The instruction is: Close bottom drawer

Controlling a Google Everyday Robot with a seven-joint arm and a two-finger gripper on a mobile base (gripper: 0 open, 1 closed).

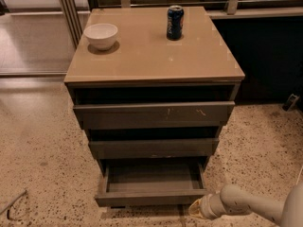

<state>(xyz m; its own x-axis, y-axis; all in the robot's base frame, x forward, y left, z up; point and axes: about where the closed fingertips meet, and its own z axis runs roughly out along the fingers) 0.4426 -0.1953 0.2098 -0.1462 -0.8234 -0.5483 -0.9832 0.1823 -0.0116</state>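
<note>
Bottom drawer (151, 197) open, claw (194, 208) beside its front-right corner; bowl (101, 34), can (174, 22) above

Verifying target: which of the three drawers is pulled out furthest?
The bottom drawer, lowest and narrowest: its open box shows, unlike the middle drawer and top drawer. The claw sits by its front right corner.

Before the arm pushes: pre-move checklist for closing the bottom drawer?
1. Grey-brown, handleless bottom drawer pulled out, front facing the camera: ok.
2. Drawer box free of contents: ok, nothing visible inside.
3. Pale gripper low at the drawer front's right end; contact with it: cannot tell.
4. Gripper centred on the front for a straight push: not ok, it sits off the right corner.
5. White bowl and blue soda can upright on the tan cabinet top, back from its front edge: ok.
</note>
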